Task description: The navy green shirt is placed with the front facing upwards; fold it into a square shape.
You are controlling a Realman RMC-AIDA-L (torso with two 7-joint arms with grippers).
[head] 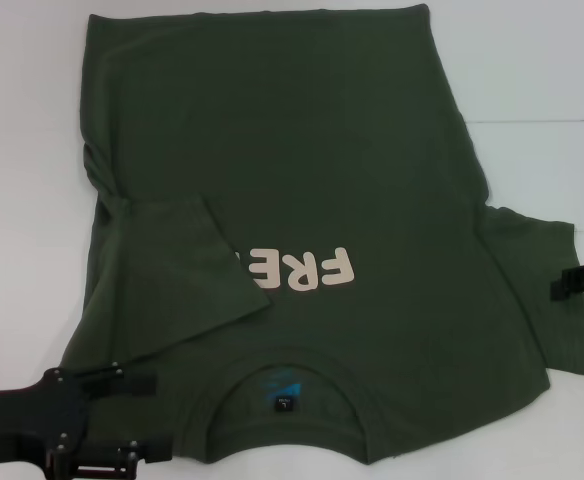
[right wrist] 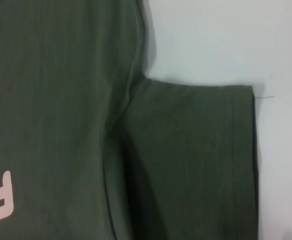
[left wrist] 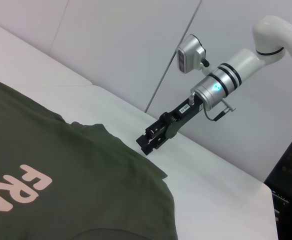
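While the navy green shirt [head: 302, 180] lies front up across my white table [head: 532, 70], its collar [head: 287, 395] sits nearest me and its hem runs along the far edge of the head view. Pale pink lettering [head: 302, 268] reads upside down from where I stand. One sleeve on my left [head: 177, 270] is already folded inward over the chest, its cuff edge covering part of the lettering, and the cloth bunches in small wrinkles along that left side. The sleeve on my right [head: 542, 285] is still spread flat on the table, its cuff edge straight and its underarm seam forming a clean corner against the body, as the right wrist view shows.

My left hand [head: 137, 420] hangs at the near left corner, over the shirt's shoulder by the collar, its dark fingers apart and holding nothing. My right hand [left wrist: 148, 140] hovers just beside the outer edge of the spread sleeve, low over bare table; seen from the left wrist camera, its black fingers stand wide apart on nothing.

Open white table stretches to the right of the shirt and beyond the right sleeve, with a narrower strip to the left of the body. A pale wall panel [left wrist: 136, 45] rises behind the table's far side.
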